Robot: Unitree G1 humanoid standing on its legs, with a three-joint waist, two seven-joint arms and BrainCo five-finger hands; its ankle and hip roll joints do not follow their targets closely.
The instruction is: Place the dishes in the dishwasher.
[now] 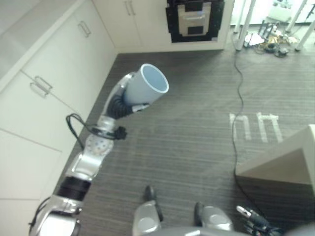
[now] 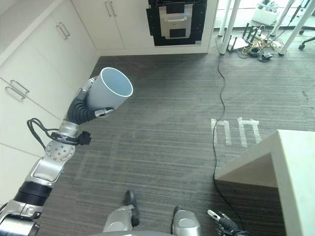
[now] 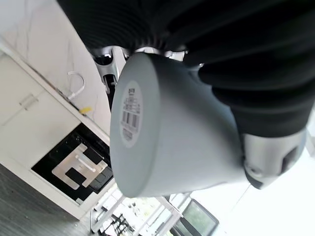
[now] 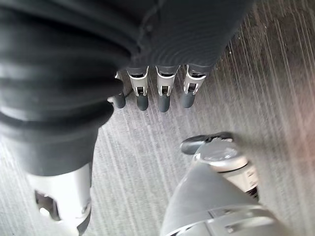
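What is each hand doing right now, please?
Left hand: shut on the grey cup.
Right hand: open, holding nothing.

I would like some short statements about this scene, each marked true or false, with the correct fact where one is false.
1. The left hand holds a grey cup. True.
2. The cup's opening faces straight down. False: it tilts upward, its inside visible.
3. The right hand holds a plate. False: it holds nothing, fingers straight.
4. White cabinets stand on the robot's left. True.
5. The cup rests on the white table. False: it is held above the floor.
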